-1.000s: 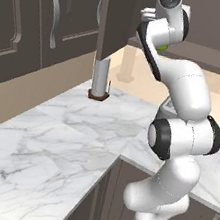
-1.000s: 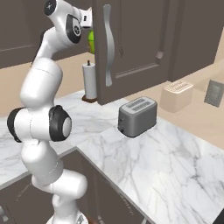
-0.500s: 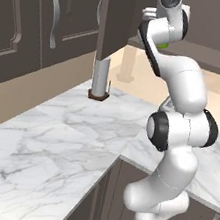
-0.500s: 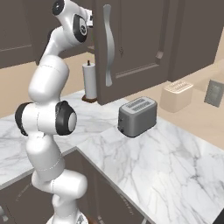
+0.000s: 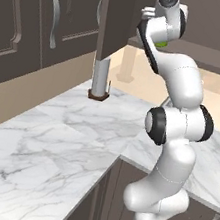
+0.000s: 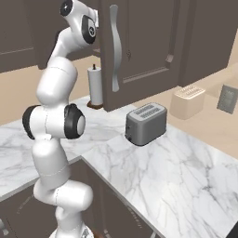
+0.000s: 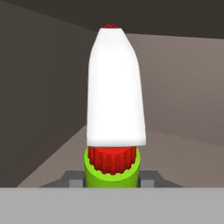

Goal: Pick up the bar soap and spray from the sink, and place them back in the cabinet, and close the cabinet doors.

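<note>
- Marble counter (image 5: 50,147) runs under dark brown wall cabinets in the left base view. A paper towel roll (image 5: 100,79) stands at the back edge of the counter. The arm reaches up to the cabinet (image 5: 198,20), and a small green part of the spray (image 5: 161,43) shows at the wrist, near the open cabinet door (image 5: 117,17).
- Right base view: the open cabinet door (image 6: 139,46) with its curved silver handle (image 6: 115,46) hangs above the counter (image 6: 186,176). A grey toaster (image 6: 146,123) stands on the counter, and its beige reflection (image 6: 188,101) is in the shiny wall near the back edge.
- Hand view: the gripper (image 7: 112,178) is clenched on the green spray (image 7: 112,168); its red collar and white nozzle point into the dark cabinet, over the brown shelf (image 7: 175,162).
</note>
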You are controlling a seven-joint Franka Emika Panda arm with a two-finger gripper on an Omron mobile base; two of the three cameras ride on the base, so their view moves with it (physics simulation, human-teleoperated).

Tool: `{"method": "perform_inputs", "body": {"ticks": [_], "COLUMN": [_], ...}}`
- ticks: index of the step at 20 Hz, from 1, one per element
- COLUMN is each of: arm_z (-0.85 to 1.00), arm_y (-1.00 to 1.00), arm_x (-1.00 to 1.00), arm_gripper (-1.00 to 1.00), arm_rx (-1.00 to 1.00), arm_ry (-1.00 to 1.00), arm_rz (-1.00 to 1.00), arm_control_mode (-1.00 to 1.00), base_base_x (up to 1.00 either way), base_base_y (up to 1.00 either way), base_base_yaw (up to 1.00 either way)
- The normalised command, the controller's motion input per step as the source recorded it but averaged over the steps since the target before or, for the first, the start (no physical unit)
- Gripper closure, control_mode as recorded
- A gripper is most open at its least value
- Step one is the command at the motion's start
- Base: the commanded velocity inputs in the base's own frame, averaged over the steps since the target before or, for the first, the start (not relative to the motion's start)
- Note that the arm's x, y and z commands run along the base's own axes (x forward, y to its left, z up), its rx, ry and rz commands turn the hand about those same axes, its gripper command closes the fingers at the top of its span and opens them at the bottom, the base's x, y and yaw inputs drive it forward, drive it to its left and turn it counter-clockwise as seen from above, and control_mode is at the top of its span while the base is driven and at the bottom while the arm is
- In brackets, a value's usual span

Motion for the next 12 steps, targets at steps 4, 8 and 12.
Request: {"method": "perform_inputs", "body": {"ticks": [4, 8, 12], "arm_z": [-0.02, -0.03, -0.06], "arm_y": [-0.05, -0.08, -0.08], "arm_x": [0.24, 0.23, 0.20], "arm_gripper": [1.00, 1.00, 1.00], "arm_rx": [0.00, 0.00, 0.00], "arm_ry": [0.00, 0.00, 0.00], "arm_rz": [0.00, 0.00, 0.00], "arm_control_mode": [-1.00, -1.00, -1.00], "base_base_x": [0.00, 0.00, 0.00], "base_base_y": [0.00, 0.00, 0.00], "base_base_yaw": [0.00, 0.00, 0.00]}}
